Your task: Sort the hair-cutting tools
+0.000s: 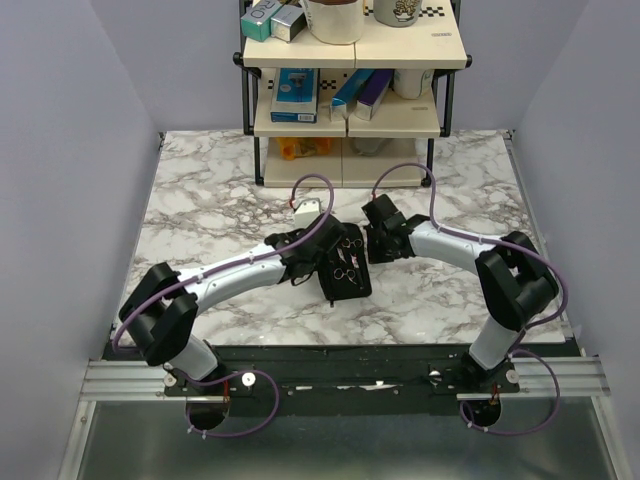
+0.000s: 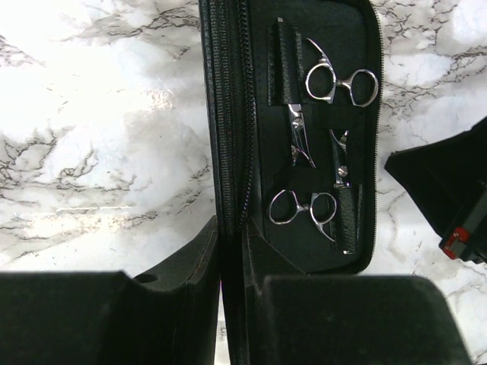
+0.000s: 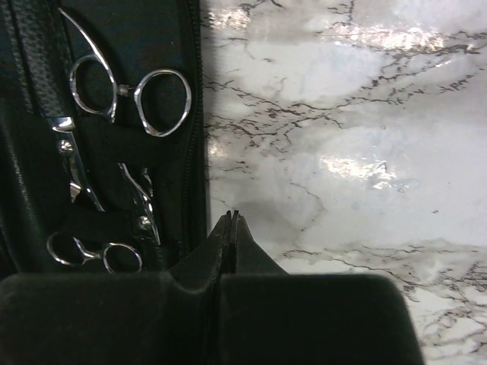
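While our left pincer [image 2: 230,245] clamps the pouch [image 2: 259,152] edge, likely to keep it open on the counter [image 2: 91,114], we see scissors [image 2: 335,80] strapped inside; right pincer [image 3: 228,224] closed, empty, just beside it.

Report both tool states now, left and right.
Left tool: closed on the zipper-side flap of the black pouch.
Right tool: closed, holding nothing, tips just beside the pouch's edge.
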Available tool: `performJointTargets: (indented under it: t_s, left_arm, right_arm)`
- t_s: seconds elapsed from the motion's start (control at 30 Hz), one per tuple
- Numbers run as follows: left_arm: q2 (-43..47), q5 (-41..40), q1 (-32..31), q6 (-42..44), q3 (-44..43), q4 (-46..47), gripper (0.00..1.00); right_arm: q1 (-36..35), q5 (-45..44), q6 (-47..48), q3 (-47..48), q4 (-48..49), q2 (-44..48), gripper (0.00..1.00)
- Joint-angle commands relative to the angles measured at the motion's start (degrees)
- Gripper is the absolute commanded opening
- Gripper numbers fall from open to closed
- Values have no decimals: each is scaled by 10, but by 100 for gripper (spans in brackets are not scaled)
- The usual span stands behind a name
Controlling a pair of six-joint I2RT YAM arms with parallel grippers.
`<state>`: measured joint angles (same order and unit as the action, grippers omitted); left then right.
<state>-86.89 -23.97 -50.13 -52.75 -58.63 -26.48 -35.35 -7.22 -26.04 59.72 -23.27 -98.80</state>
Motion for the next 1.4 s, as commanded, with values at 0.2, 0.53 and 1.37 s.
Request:
performJointTargets:
  t_s: [0.2, 0.53, 1.37]
  left_arm:
    - [-46, 2, -19, 22, -55, 11, 26]
    - [-84, 9, -35, 26, -86, 26, 32]
    - [-4, 14, -53, 7, 44, 186, 48]
  right_arm:
    - [-2, 106, -8, -24, 67, -31, 1]
    - [-2, 125, -1, -47, 87, -42, 1]
    - [-2, 130, 6, -73, 99, -34, 1]
